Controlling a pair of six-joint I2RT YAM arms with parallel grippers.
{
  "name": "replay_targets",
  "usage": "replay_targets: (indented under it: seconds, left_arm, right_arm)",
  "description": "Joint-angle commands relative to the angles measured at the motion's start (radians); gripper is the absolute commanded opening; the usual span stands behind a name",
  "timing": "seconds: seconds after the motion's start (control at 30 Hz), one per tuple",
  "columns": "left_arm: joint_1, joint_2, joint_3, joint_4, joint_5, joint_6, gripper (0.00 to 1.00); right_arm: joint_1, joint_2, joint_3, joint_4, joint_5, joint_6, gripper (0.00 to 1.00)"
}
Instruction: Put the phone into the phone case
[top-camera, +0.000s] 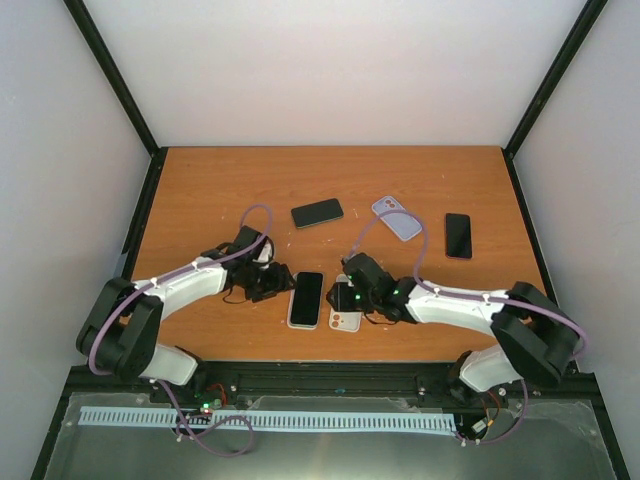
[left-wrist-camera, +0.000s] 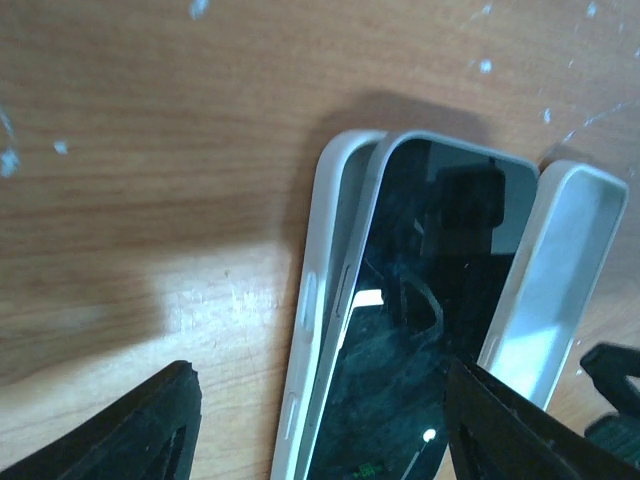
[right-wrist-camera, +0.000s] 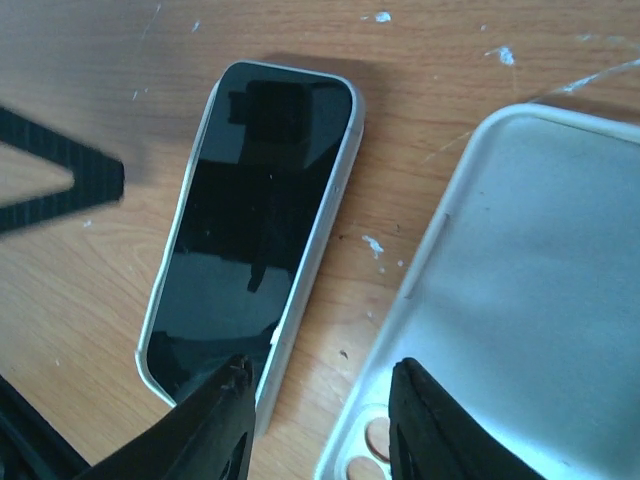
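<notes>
1 phone beside case (edges apart)

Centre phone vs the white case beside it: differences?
The phone shows a black glossy screen; the white case shows a pale empty inside. The phone sits left, the white case right, with camera holes at its near end. Both lie lengthwise, side by side, similar in size.
</notes>
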Motion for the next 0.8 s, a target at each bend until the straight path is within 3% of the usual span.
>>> replay_targets:
  seconds: [0.0,0.23,0.47,0.77]
  left_arm:
    - [0.01,0.0,-0.064,0.145,0.121,0.029,0.66]
    - [0.01,0.023,-0.103,0.209,0.157,0.059,0.64]
    - [0.01,0.044,-0.118,0.216,0.129,0.102,0.6]
    - [0.01,0.066,-0.128,0.264,0.134,0.121,0.59]
  right_arm:
    - [0.007,0.08,0.057,0.078,-0.034,0.031,0.36]
    - [0.007,0.198,0.115,0.103,-0.047,0.054,0.31]
    - [0.008,0.245,0.14,0.12,-0.057,0.055,0.17]
    - [0.007,0.257,0.143,0.135,-0.071,0.052,0.12]
